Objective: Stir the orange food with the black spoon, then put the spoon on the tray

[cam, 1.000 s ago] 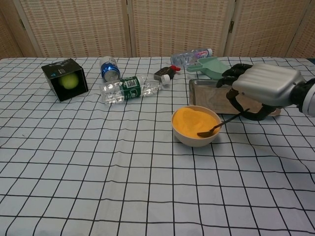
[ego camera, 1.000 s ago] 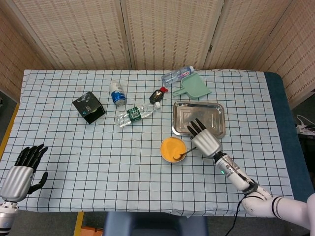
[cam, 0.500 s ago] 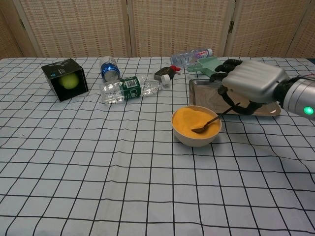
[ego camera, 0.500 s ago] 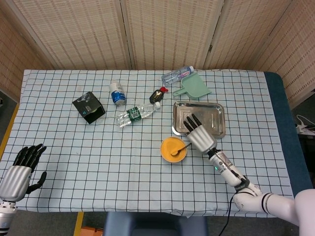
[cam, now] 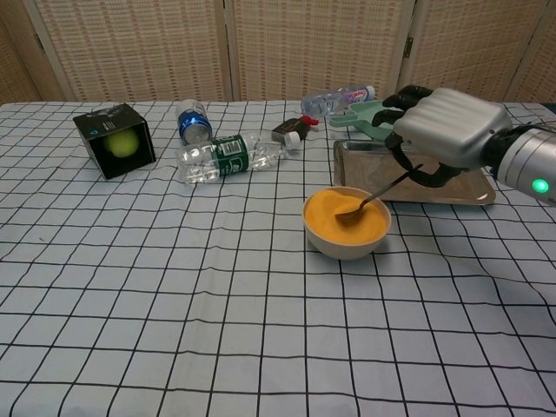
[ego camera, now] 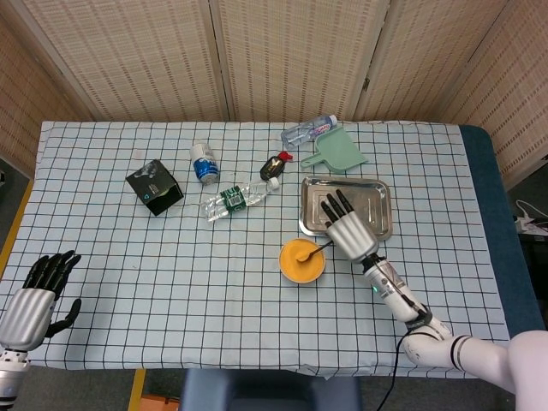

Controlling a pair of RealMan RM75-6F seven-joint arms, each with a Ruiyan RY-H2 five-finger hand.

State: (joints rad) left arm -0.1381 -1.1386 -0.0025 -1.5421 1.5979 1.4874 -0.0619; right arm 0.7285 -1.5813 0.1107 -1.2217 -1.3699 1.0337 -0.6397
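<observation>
A white bowl [cam: 347, 243] of orange food [ego camera: 300, 257] stands just in front of the steel tray [ego camera: 377, 205]. My right hand [cam: 447, 135] holds the black spoon [cam: 369, 200] by its handle, and the spoon's tip dips into the orange food [cam: 334, 213]. In the head view the right hand [ego camera: 347, 227] lies over the tray's near edge, to the right of the bowl [ego camera: 302, 275]. My left hand [ego camera: 36, 298] hangs over the table's near left corner, far from the bowl, fingers apart and holding nothing. The steel tray [cam: 478, 193] is partly hidden behind the right hand.
A clear bottle [ego camera: 240, 197] lies left of the tray, with a black box [ego camera: 155, 187], a small blue-labelled bottle [ego camera: 204, 163] and a dark sauce bottle [ego camera: 272, 165] beyond. A green scoop [ego camera: 336, 151] and another bottle [ego camera: 310, 130] lie behind the tray.
My right hand has moved up and toward the tray, drawing the spoon's tip from the bowl's near rim to the middle of the orange food. The left hand stayed put.
</observation>
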